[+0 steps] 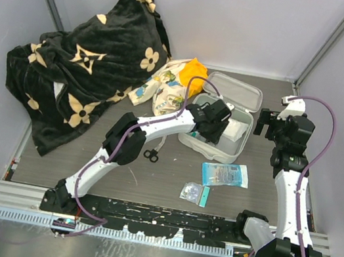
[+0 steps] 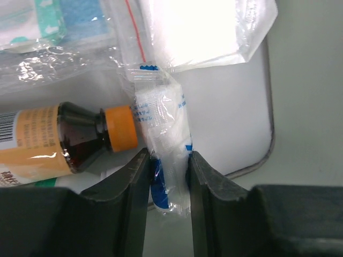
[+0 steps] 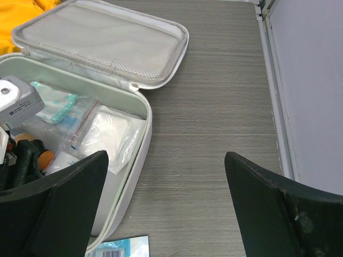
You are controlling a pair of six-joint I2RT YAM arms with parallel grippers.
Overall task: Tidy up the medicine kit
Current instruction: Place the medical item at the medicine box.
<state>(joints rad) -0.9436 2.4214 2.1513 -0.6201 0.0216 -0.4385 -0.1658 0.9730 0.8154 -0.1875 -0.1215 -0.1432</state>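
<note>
clutter on the grey wood-grain table
a black blanket with cream flower prints lies heaped at the far left. a floral-and-orange cloth bundle touches its right edge. further right of the blanket lie black scissor-like handles, a blue packet and a smaller packet.

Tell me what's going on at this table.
The left hand is down inside the open medicine kit, pinching a clear sachet next to a brown bottle with an orange cap. The right hand hangs open and empty over the table beside the kit. A blue packet and a smaller packet lie on the table in front of the kit, not yet packed.
</note>
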